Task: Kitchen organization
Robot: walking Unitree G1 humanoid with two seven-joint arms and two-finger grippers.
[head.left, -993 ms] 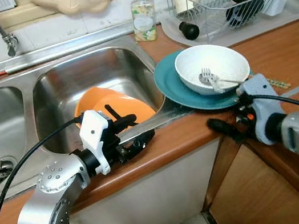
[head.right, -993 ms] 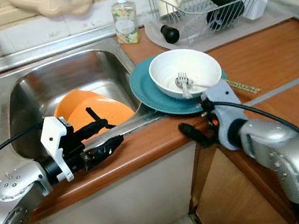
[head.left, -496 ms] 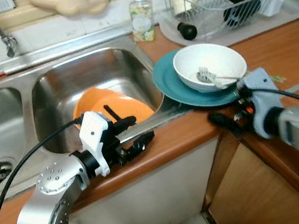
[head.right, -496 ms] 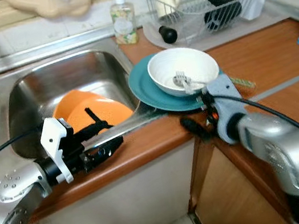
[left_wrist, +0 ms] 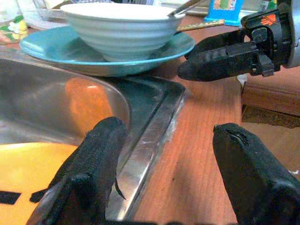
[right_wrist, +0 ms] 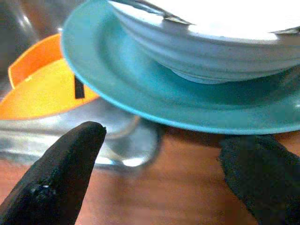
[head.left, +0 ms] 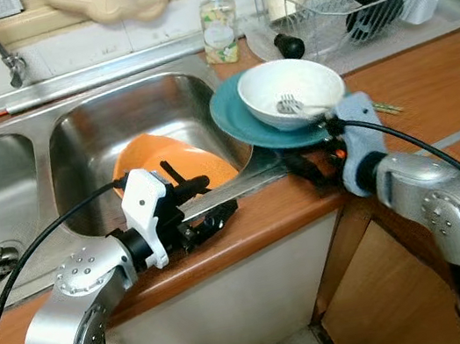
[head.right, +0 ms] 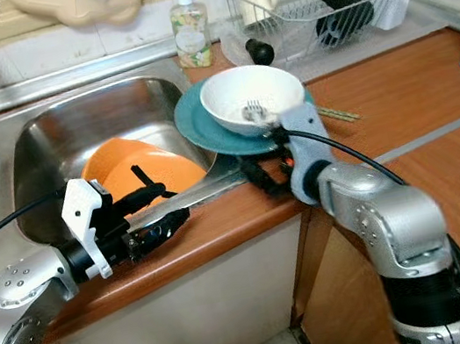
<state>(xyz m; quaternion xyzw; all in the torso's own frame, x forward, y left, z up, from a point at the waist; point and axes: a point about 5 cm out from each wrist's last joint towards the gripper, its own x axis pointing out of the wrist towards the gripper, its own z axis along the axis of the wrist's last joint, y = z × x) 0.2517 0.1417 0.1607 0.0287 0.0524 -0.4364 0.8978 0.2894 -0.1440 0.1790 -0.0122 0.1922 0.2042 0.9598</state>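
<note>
From the left eye, a white bowl with a fork sits on a teal plate that overhangs the sink rim; orange plates lie in the basin. The right pincer moves just beside the teal plate above the wooden surface.

Left wrist: the left pincer gapes open over the sink edge.

Right wrist: the right pincer's fingers are spread, empty, below the plate rim.

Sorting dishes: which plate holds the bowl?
The teal plate on the counter edge; the orange plate lies bare in the sink.
</note>
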